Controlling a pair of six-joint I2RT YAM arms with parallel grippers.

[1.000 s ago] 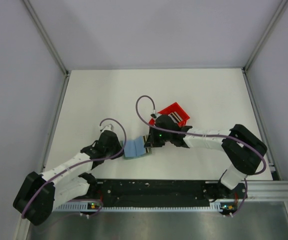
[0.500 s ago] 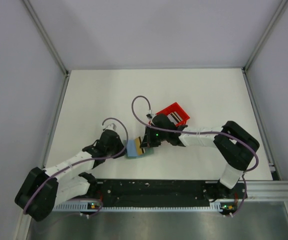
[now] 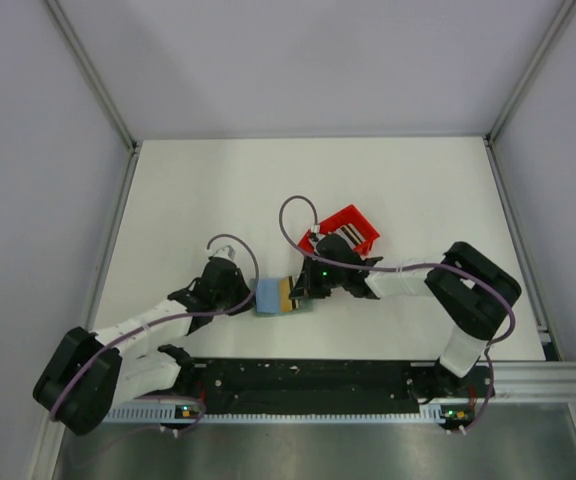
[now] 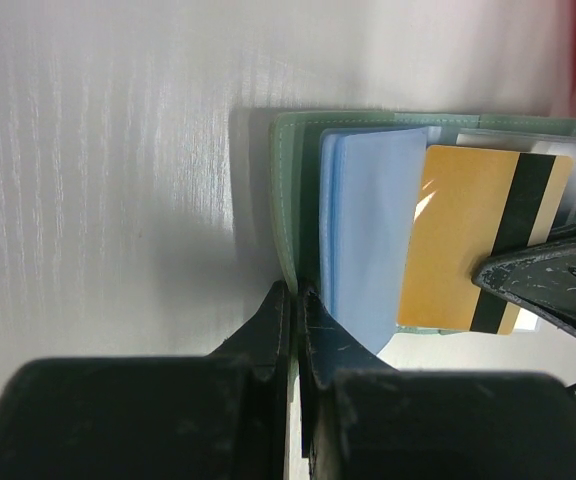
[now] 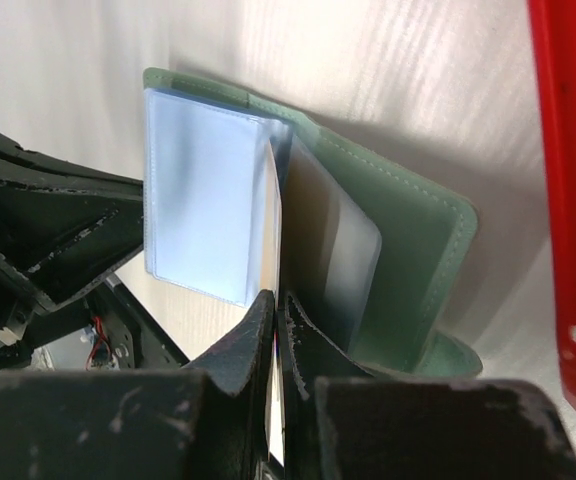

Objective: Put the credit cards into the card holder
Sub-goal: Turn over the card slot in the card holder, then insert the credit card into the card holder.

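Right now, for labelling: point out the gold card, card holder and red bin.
gold card (image 4: pixel 458 240), left wrist view, gold face.
card holder (image 5: pixel 423 260), right wrist view, green cover.
red bin (image 5: pixel 568 180), right wrist view, wall.

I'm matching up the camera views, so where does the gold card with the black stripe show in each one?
Top external: the gold card is a tan sliver at centre, on the right side of the open card holder.
Left wrist: right of centre, flat-on, black stripe showing.
Right wrist: only its thin pale edge, running down the centre.
Shared landmark: the card holder, with its light blue sleeves, is in all three.
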